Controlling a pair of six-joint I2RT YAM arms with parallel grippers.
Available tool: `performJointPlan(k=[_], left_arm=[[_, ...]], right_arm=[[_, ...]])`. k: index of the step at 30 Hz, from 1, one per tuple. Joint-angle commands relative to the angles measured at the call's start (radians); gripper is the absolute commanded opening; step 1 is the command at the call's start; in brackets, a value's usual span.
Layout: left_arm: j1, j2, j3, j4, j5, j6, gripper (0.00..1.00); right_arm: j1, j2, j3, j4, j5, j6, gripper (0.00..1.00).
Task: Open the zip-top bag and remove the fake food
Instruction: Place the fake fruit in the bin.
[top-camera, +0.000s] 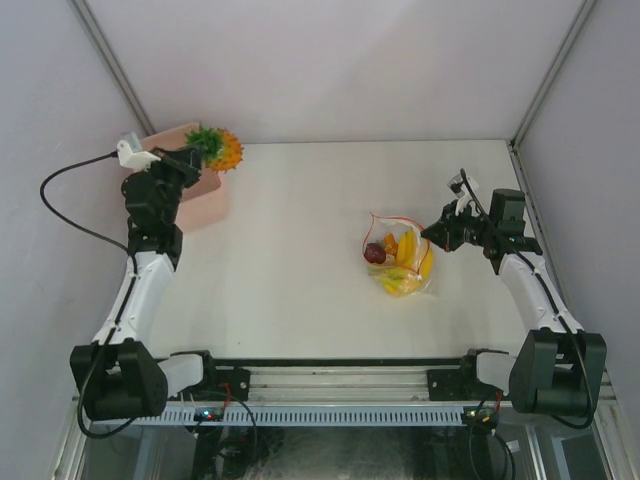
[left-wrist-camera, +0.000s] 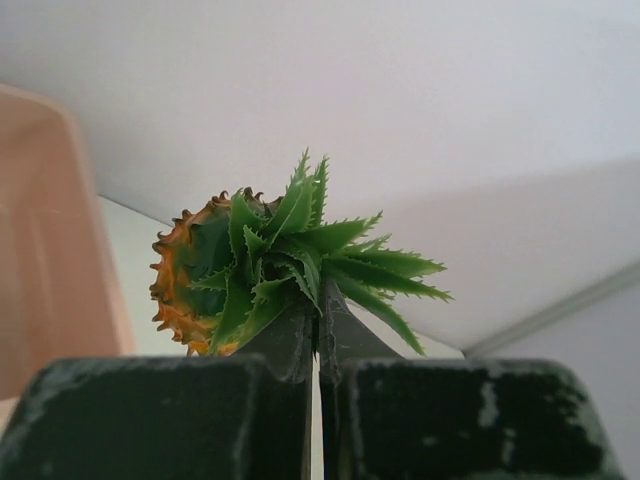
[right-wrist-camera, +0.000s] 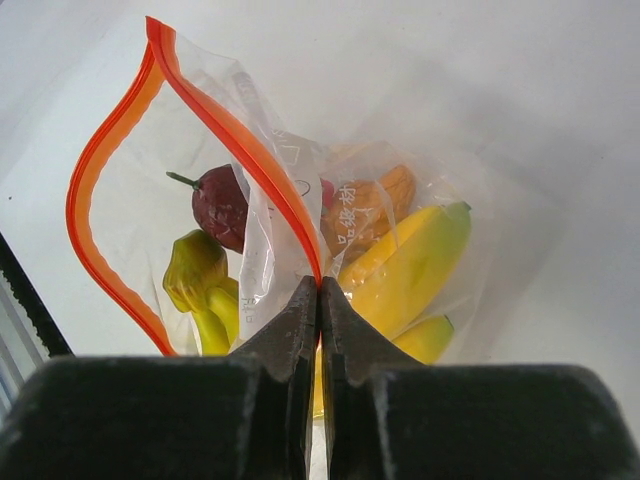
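Note:
The clear zip-top bag (top-camera: 398, 260) lies right of centre, its red-orange zip strip (right-wrist-camera: 215, 125) gaping open. Inside I see yellow bananas (right-wrist-camera: 405, 270), a dark red fruit (right-wrist-camera: 220, 205) and a yellow-green piece (right-wrist-camera: 195, 270). My right gripper (top-camera: 432, 234) is shut on the bag's zip edge (right-wrist-camera: 318, 280). My left gripper (top-camera: 196, 156) is shut on the green leafy top of the orange pineapple (top-camera: 222, 148), holding it in the air over the pink bin (top-camera: 200, 195). The pineapple (left-wrist-camera: 200, 270) and its leaves (left-wrist-camera: 300, 250) are in the middle of the left wrist view.
The pink square bin stands at the back left, its wall (left-wrist-camera: 45, 250) to the left of the pineapple. White walls and metal corner posts (top-camera: 550, 75) close in the table. A black cable (top-camera: 60, 200) loops left of the left arm.

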Motion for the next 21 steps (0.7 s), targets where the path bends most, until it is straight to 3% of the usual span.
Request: performJointPlan(k=[1,21], left_arm=[[0.049,0.055,0.098,0.039,-0.135,0.005,0.00],[0.130,0.362,0.383,-0.076,-0.215,0.060,0.00]], right_arm=[[-0.003,-0.010,0.010,0.009,0.000,-0.024,0.00],[0.010,0.015,0.018,-0.007,0.009,-0.044,0.00]])
